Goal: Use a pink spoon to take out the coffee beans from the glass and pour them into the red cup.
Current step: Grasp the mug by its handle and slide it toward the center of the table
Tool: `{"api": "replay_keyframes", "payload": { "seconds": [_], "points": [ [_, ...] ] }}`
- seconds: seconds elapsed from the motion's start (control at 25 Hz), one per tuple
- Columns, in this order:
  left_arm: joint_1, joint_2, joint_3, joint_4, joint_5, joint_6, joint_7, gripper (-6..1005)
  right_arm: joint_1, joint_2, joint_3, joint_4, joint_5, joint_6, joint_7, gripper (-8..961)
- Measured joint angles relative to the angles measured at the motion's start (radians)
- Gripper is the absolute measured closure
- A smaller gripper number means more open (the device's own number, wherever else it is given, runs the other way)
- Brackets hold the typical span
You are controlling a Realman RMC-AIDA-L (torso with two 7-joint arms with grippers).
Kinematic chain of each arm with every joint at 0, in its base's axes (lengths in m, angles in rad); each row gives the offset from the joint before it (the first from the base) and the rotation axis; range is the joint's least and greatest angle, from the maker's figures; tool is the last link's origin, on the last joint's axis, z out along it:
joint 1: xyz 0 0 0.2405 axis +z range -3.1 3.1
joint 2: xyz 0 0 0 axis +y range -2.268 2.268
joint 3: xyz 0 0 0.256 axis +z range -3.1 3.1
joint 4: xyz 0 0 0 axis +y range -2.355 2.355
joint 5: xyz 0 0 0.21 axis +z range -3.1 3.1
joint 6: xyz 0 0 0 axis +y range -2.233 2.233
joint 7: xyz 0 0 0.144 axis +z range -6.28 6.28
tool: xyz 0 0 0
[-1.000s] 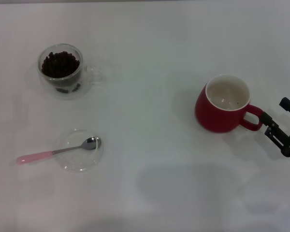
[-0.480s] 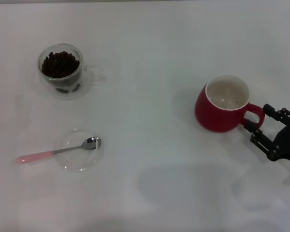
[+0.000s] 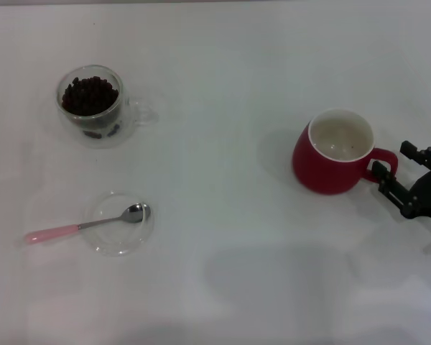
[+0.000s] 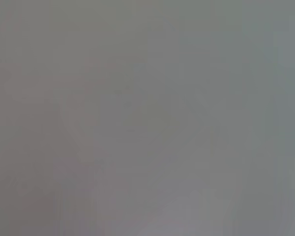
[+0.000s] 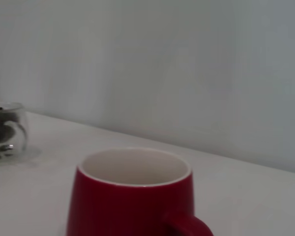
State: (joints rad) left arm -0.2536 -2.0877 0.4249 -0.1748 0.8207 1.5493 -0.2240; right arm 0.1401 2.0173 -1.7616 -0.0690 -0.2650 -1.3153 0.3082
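Note:
The red cup [image 3: 332,152] stands upright at the right of the white table, its handle pointing right; it shows in the lower middle of the right wrist view [image 5: 132,196]. My right gripper [image 3: 389,159] is open, with one finger on each side of the cup's handle [image 3: 385,162]. The glass [image 3: 90,106] holding the coffee beans [image 3: 90,95] stands at the far left; it also shows in the right wrist view [image 5: 7,130]. The pink spoon [image 3: 86,226] lies at the near left with its bowl on a clear saucer [image 3: 121,233]. My left gripper is out of view.
The white table [image 3: 215,215] has a dim shadow at the near middle. The left wrist view shows only a plain grey surface. A pale wall [image 5: 187,64] rises behind the table.
My right gripper has moved left and farther in from the right edge, up to the red cup's handle. The cup has shifted slightly. The glass and the spoon have not moved.

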Motion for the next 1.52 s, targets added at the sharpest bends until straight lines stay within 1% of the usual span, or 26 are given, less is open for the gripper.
{"api": "replay_keyframes", "payload": {
  "seconds": [0.32, 0.72, 0.8, 1.12, 1.36, 1.52],
  "points": [
    [-0.002, 0.0, 0.0, 0.0, 0.0, 0.0, 0.0, 256, 0.01, -0.001, 0.012, -0.036, 0.029, 0.048, -0.006, 456],
    [-0.003, 0.001, 0.0, 0.0, 0.001, -0.001, 0.0, 257, 0.017, -0.002, 0.004, -0.05, 0.019, 0.048, -0.011, 518],
    [-0.003, 0.001, 0.0, 0.0, 0.001, -0.002, 0.0, 257, 0.02, -0.003, -0.01, -0.05, 0.018, 0.047, -0.012, 530],
    [-0.004, 0.003, 0.0, 0.0, 0.001, -0.01, 0.004, 257, 0.031, -0.003, -0.079, -0.06, 0.017, 0.042, -0.012, 737],
    [0.0, 0.003, 0.0, 0.001, 0.0, -0.011, 0.005, 257, 0.032, -0.003, -0.126, -0.08, 0.015, 0.031, -0.012, 785],
    [0.001, 0.003, 0.0, 0.002, -0.002, -0.011, 0.003, 258, 0.032, -0.003, -0.164, -0.098, 0.015, 0.023, -0.012, 784]
  ]
}}
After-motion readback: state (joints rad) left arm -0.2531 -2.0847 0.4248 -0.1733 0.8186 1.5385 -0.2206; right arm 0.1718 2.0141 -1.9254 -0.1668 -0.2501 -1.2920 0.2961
